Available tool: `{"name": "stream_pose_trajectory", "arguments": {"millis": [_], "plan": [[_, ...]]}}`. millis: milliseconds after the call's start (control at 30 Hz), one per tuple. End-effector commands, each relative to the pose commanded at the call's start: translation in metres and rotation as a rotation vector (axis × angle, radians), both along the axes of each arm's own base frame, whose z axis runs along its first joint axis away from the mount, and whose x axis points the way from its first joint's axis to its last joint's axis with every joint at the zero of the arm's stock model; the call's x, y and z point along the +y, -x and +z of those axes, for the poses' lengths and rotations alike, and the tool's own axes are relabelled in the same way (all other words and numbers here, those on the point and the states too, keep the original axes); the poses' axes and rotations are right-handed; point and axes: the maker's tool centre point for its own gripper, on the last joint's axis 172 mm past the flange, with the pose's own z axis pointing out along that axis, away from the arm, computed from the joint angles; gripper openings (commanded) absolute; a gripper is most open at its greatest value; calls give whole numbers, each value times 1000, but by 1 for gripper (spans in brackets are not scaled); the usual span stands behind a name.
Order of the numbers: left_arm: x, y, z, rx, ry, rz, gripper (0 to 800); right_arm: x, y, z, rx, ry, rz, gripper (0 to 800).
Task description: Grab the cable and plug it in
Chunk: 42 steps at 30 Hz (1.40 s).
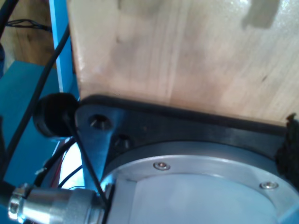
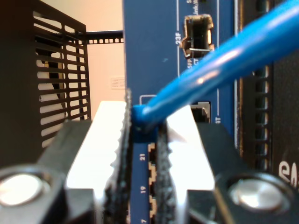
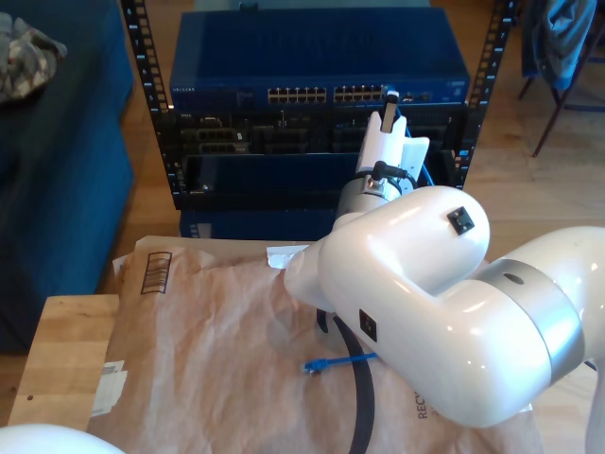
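At the blue switch ports, the cable is pinched by my second end effector; my first end effector is open.

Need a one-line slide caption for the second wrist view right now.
My second gripper pinches the blue cable at its plug end, right against the blue network switch's numbered ports.

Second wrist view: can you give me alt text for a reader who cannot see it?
My second gripper pinches the plug end of a thin bright blue network cable between its white serrated fingers, right in front of a blue network switch panel with numbered ports. A black slotted metal rack panel stands beside the switch.
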Motion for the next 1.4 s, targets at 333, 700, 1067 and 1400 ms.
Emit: {"name": "stream_pose_trajectory", "arguments": {"millis": [333,700,1067,1400], "plan": [[0,0,0,0,-2,0,800,7,-5,-2,-6,5,17,0],[0,0,0,0,-2,0,799,-2,-12,-4,9,-6,11,0],[0,0,0,0,0,0,799,2,-8,-9,16,-1,34,216],[0,0,0,0,0,0,799,-9,36,15,70,18,53,303]]}}
